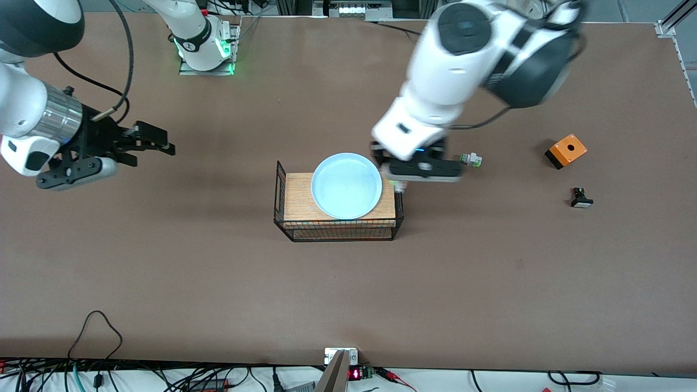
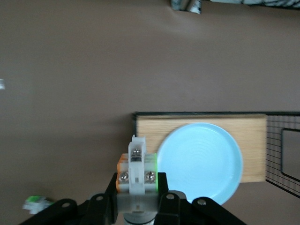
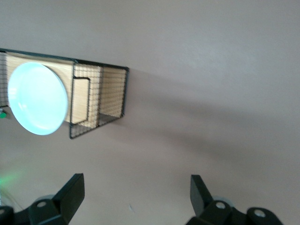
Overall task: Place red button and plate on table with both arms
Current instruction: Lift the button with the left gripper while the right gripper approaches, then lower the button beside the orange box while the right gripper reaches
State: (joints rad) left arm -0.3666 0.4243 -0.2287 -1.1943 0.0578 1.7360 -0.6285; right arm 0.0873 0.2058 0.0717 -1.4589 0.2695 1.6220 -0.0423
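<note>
Front view: pale blue plate (image 1: 347,185) sits on wood-topped wire rack (image 1: 337,209), mid table (image 1: 218,283). Left gripper (image 1: 400,188) is over the rack's edge toward the left arm's end, just beside the plate rim; whatever it holds is hidden here. Right gripper (image 1: 158,142) moves through the air, well apart from the plate, fingers spread, empty.

Left wrist view: fingers pinch a whitish switch part w/ green side, the red button (image 2: 137,176); cap not visible. Plate just beside it.

Right wrist view: spread fingertips (image 3: 70,190), plate on the rack. No readable writing.
</note>
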